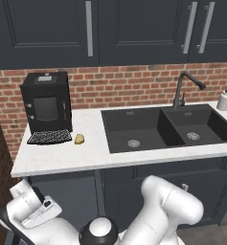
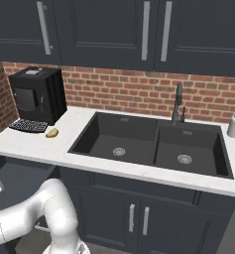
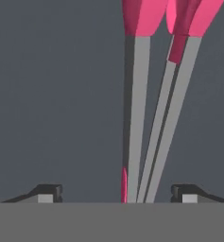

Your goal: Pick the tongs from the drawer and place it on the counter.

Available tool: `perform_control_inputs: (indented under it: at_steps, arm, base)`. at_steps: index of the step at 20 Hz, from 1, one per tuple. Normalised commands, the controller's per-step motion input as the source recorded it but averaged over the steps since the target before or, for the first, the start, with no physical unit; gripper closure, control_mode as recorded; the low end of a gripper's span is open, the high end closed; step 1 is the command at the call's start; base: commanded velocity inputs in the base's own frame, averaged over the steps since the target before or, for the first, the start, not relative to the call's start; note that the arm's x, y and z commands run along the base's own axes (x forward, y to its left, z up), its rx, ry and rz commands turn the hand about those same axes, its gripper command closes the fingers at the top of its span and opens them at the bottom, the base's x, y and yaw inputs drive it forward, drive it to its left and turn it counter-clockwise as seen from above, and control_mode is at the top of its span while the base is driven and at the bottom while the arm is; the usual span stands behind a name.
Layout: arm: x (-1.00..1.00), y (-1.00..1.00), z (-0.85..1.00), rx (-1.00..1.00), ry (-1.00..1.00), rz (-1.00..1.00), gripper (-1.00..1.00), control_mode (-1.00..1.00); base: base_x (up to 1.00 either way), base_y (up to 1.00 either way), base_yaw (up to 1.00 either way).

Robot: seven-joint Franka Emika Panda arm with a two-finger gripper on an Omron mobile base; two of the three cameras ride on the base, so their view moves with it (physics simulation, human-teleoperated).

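The pincer is hanging wide apart over the tongs, which are lying on the dark floor of the drawer, grey arms running between the fingertips. Best centring on both arms before squeezing, then lifting straight towards the worktop.

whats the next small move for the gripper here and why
Probably close the gripper: in the hand view the tongs run between its two fingertips, which stand apart on either side, over the dark drawer floor, not yet gripped.
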Motion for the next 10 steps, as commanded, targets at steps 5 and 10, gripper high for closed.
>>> perform_control_inputs:
  at_steps: [5,10]
  arm:
    - [-0.02,-0.09,-0.72,0.0,0.0,0.0,1.0,-1.0]
    - [-0.21,-0.27,-0.77,0.0,-0.04,0.0,1.0,-1.0]
  base:
    - [0.0,0.0,0.0]
    - [0.0,0.0,0.0]
